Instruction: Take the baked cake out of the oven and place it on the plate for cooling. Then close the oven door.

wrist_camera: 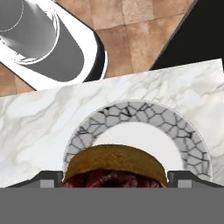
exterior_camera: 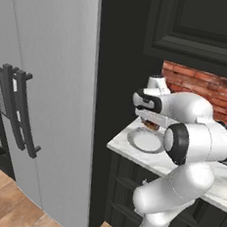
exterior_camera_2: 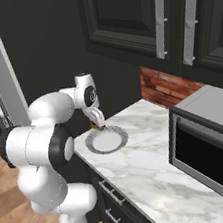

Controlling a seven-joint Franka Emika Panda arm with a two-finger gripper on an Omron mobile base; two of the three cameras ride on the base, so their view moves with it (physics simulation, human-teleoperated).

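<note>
Through the hand view we see a round brown cake with a dark red underside (wrist_camera: 114, 168) between our spread gripper (wrist_camera: 114, 178) fingers, over the crackle-rimmed whitish-grey plate (wrist_camera: 192, 144) on the white marble counter (wrist_camera: 39, 127); whether they grip it, we cannot tell. The right base view shows a microwave (exterior_camera_2: 211, 154) farther along.

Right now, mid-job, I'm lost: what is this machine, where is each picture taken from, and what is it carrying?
It is a white robot arm on a driving base. Two pictures come from cameras behind it, left and right; the third looks along its hand. The gripper hangs over a round plate on the marble counter, near a microwave. In the hand view a brown cake sits between the widely spread fingers, above the plate. Whether they grip it, I cannot tell.
</note>
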